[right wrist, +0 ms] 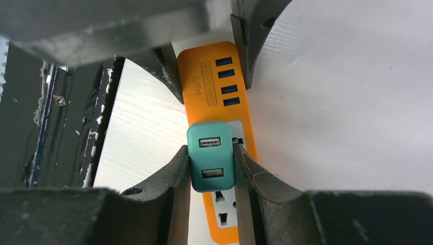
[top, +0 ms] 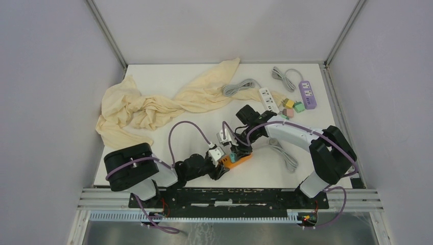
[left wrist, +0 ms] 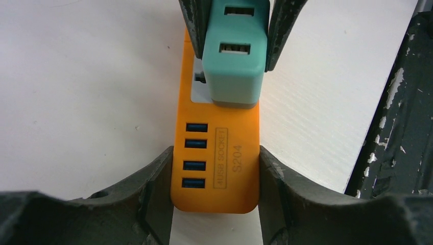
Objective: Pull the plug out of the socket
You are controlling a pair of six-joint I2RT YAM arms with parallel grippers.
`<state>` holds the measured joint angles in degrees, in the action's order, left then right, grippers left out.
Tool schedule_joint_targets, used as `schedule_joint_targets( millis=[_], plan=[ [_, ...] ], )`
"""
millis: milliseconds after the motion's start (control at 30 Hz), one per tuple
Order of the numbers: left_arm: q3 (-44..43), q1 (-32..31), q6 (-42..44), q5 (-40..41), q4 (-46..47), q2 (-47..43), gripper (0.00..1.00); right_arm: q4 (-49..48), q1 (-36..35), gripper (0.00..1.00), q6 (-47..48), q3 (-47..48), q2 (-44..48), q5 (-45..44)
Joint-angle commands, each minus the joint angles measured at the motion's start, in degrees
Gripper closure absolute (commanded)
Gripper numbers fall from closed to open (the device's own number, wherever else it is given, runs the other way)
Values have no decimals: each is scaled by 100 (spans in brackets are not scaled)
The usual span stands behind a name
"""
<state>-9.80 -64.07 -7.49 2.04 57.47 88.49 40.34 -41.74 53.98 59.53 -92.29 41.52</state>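
Note:
An orange power strip [top: 239, 160] lies near the table's front edge; it also shows in the left wrist view [left wrist: 219, 153] and the right wrist view [right wrist: 217, 84]. A teal plug block [top: 232, 156] with two USB ports sits in its socket, seen in the left wrist view [left wrist: 235, 56] and the right wrist view [right wrist: 211, 155]. My left gripper [left wrist: 214, 184] is shut on the strip's USB end. My right gripper [right wrist: 211, 168] is shut on the teal plug's sides.
A yellow cloth [top: 153, 104] lies at the back left. A white strip [top: 268, 99], a purple strip [top: 307, 94], grey cables [top: 237, 88] and small coloured blocks [top: 291, 106] lie at the back right. The black front rail [left wrist: 403, 117] is close by.

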Motion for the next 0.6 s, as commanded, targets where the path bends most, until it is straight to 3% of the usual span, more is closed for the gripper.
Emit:
schedule_joint_targets(
  millis=[0, 167, 267, 367, 500, 567],
  plan=[
    [-110, -4, 61, 176, 30, 140, 97, -411, 451, 100, -145, 144, 258, 416],
    [-66, 13, 2, 299, 6, 116, 97, 486, 640, 100, 1719, -198, 516, 416],
    [-98, 34, -7, 310, -80, 55, 97, 815, 510, 100, 2310, -275, 476, 734],
    [-124, 44, -7, 299, -178, 20, 97, 364, 141, 100, 1733, -275, 449, 826],
    [-148, 44, -12, 292, -193, 47, 97, -1170, -65, 100, -468, -336, 453, 834],
    [-173, 43, -31, 281, -193, 83, 97, -1522, -10, 100, -974, -288, 423, 654]
  ],
)
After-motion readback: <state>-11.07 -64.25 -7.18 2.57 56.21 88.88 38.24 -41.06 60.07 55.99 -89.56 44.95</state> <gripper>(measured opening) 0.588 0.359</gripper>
